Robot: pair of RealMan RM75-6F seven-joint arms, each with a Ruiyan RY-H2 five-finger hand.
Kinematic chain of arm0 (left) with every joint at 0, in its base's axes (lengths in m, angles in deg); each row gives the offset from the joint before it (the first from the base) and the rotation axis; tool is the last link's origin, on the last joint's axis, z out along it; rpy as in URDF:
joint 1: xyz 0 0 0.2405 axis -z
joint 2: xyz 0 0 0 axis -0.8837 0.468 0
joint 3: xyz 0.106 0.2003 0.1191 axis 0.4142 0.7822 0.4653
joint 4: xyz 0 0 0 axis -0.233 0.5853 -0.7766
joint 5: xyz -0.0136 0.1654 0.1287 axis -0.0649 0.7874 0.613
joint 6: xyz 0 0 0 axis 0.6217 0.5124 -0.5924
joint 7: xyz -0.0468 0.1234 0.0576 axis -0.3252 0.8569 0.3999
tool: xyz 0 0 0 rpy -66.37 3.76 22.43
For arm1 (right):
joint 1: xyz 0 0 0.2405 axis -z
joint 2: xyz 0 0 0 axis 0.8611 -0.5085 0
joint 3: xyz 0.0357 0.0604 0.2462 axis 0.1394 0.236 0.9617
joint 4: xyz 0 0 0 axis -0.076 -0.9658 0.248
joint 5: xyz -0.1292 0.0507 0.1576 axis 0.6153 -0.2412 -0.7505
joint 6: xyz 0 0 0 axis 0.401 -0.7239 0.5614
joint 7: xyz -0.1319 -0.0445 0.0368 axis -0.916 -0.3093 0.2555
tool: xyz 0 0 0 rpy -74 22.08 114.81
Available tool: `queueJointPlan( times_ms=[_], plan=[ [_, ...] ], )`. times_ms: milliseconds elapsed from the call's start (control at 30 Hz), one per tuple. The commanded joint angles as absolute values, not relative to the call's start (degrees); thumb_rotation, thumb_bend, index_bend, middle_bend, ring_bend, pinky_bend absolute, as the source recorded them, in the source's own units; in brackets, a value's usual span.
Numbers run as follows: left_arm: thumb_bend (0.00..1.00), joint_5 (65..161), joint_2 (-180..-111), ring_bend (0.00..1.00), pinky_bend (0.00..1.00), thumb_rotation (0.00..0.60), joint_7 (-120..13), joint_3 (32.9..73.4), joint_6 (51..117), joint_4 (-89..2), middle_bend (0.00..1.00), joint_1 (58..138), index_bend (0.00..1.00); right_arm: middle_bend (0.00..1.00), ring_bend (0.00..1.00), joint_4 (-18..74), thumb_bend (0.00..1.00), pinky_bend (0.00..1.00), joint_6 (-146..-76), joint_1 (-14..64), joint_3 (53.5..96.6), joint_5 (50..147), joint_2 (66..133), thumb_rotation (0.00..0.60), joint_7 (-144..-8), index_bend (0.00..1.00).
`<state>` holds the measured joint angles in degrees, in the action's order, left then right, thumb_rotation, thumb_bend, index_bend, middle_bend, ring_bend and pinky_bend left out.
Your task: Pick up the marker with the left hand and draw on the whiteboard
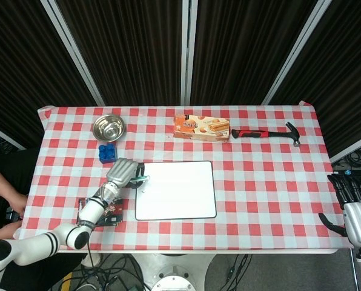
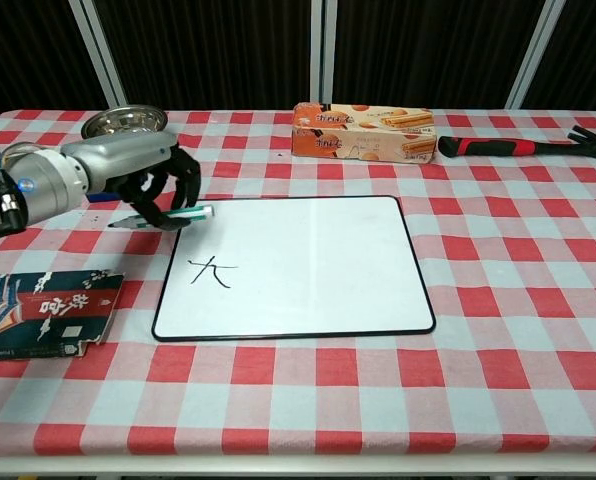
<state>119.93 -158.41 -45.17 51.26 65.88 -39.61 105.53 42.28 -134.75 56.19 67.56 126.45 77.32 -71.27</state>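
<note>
The whiteboard lies flat at the table's middle, with a small black scribble near its left side. My left hand hovers just beyond the board's far left corner and grips the white marker. The marker lies nearly level, its dark tip pointing left, away from the board. In the head view the left hand and marker sit at the left edge of the whiteboard. My right hand hangs off the table's right front corner, fingers apart, holding nothing.
A steel bowl and a blue block sit behind the left hand. A dark printed book lies left of the board. A biscuit box and a red-handled hammer lie along the far side.
</note>
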Motion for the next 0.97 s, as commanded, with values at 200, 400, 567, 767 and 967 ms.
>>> queueJointPlan(
  times_ms=[200,400,567,767,967],
  plan=[
    [0.31,103.93,-154.64,0.64,0.85,0.6,-28.09,54.23,61.14,-42.18,0.44,107.05,0.36,0.08,0.0,42.71,0.14,0.0,-135.51,56.92,67.35,126.1,77.19,0.6,-71.69,0.0],
    [0.21,101.3,-149.8,0.44,0.77,0.6,-25.49,52.88,72.22,-52.93,0.25,104.55,0.13,0.08,0.0,43.25,0.14,0.0,-136.32,57.6,67.34,125.75,76.67,0.6,-72.21,0.0],
    [0.21,109.06,-142.36,0.39,0.68,0.6,-31.67,54.31,85.68,-61.85,0.25,96.2,0.13,0.08,0.0,42.96,0.14,0.0,-136.2,58.05,67.34,124.82,76.67,0.6,-71.78,0.0],
    [0.21,119.1,-132.15,0.29,0.42,0.6,-37.63,62.33,95.68,-66.96,0.25,85.5,0.18,0.08,0.0,41.87,0.14,0.0,-135.22,57.86,66.96,124.89,77.57,0.6,-70.96,0.0],
    [0.21,125.71,-128.03,0.25,0.29,0.6,-35.31,68.38,107.73,-68.83,0.25,75.41,0.18,0.08,0.0,41.15,0.15,0.0,-135.64,57.41,66.33,127.34,78.91,0.6,-71.12,0.0]
  ],
)
